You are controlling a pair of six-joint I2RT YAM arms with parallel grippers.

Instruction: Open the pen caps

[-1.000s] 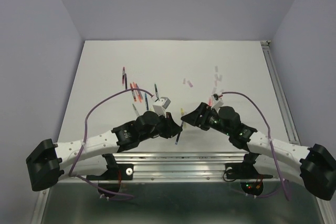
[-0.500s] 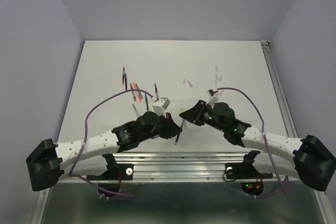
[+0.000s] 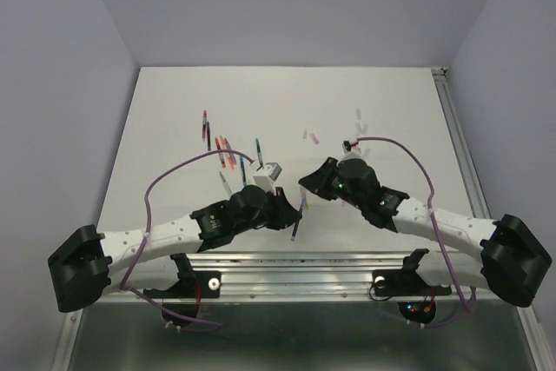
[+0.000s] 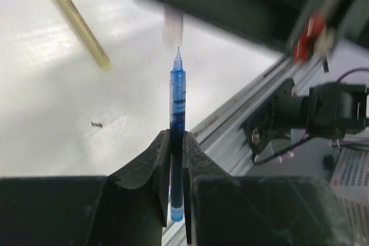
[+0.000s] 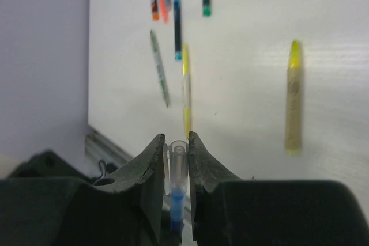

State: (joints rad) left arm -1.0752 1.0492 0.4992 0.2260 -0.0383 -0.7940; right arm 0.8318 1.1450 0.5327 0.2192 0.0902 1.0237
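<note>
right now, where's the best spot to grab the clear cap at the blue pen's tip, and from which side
Pinch the cap across its round middle, coming in from the right side, across the length of the blue pen. It is a short tube, and the left gripper holds the barrel behind it. The right gripper pinches it just so.

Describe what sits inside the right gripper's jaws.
A pale translucent pen cap stands in the right gripper, blue beneath it. The fingers cover its lower end, hiding what the blue belongs to.
</note>
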